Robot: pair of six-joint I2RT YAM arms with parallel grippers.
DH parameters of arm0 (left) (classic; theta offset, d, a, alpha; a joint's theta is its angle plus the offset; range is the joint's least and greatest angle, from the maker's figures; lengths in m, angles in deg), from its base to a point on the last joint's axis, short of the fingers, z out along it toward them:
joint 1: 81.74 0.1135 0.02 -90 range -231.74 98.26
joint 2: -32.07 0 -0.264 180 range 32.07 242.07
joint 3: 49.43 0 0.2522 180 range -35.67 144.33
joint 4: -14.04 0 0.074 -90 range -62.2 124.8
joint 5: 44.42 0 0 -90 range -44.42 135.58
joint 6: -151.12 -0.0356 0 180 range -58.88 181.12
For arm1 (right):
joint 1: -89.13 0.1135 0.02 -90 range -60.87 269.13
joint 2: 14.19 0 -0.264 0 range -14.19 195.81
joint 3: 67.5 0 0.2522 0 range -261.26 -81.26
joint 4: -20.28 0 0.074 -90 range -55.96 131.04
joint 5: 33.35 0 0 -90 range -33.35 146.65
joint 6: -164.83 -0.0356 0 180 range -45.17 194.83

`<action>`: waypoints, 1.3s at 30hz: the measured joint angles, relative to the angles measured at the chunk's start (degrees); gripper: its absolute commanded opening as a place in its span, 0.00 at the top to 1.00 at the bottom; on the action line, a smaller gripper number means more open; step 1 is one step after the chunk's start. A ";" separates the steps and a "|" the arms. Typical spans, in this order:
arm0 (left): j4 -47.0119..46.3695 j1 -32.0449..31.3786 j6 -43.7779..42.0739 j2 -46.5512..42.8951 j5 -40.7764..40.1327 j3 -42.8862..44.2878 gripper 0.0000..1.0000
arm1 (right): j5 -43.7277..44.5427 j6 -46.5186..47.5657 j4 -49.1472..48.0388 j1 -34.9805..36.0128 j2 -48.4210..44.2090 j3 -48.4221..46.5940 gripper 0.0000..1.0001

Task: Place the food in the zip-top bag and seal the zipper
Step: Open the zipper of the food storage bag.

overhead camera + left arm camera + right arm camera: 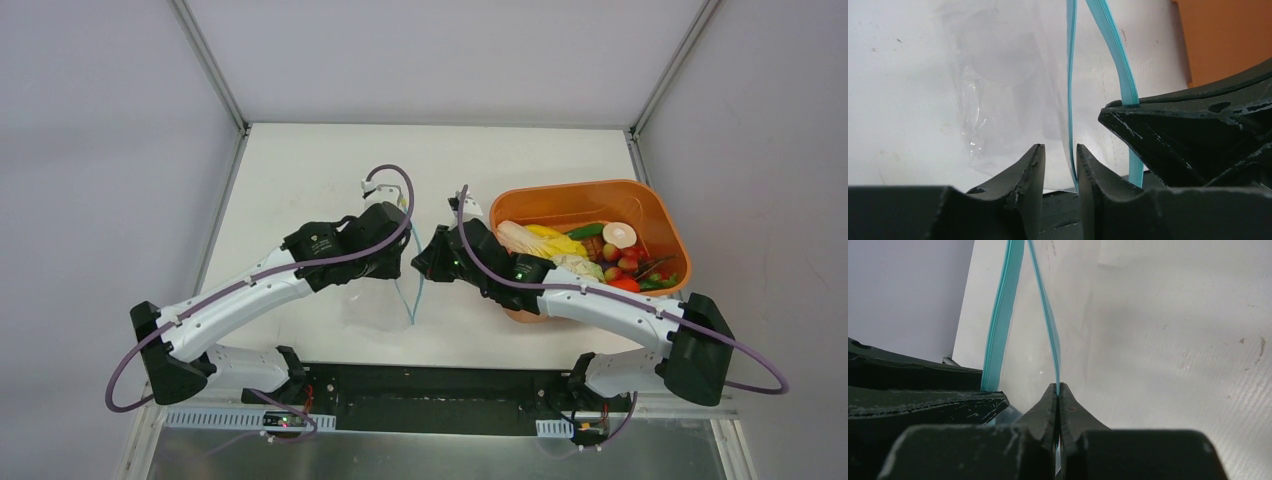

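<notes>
The clear zip-top bag (368,306) is held up over the white table between my arms, its mouth parted. Its blue zipper (412,292) splits into two lips. My right gripper (1058,385) is shut on one lip (1050,325), pulling it up. My left gripper (1059,148) is open by a narrow gap, and the other lip (1071,75) runs between its fingers, against the right finger (1088,165). In the top view the left gripper (398,262) and right gripper (421,262) nearly touch. The food (580,250) lies in the orange tub. I see no food in the bag.
The orange tub (600,188) stands right of the bag, just behind my right arm, and it also shows in the left wrist view (1228,35). White walls and metal frame posts close in the table at the back and sides.
</notes>
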 measured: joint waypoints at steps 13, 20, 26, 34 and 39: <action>0.35 -1.29 0.48 -2.60 -4.42 -2.80 1.00 | 3.41 -0.55 -0.07 -0.46 -0.02 0.22 1.00; 2.05 -1.31 0.52 -8.63 -11.28 -3.28 1.00 | 3.28 2.73 4.15 -2.78 -0.02 0.59 1.00; 7.28 -1.31 0.68 -6.99 -16.09 -0.70 1.00 | 2.01 5.79 8.04 -2.71 -0.02 0.52 1.00; 5.60 -1.31 -0.57 -1.31 -10.88 1.84 1.00 | 0.61 7.87 13.18 -2.73 4.28 -5.62 0.99; 2.34 -1.31 -1.60 0.20 -5.66 1.86 1.00 | -4.33 7.82 8.41 -2.71 3.67 -3.48 0.97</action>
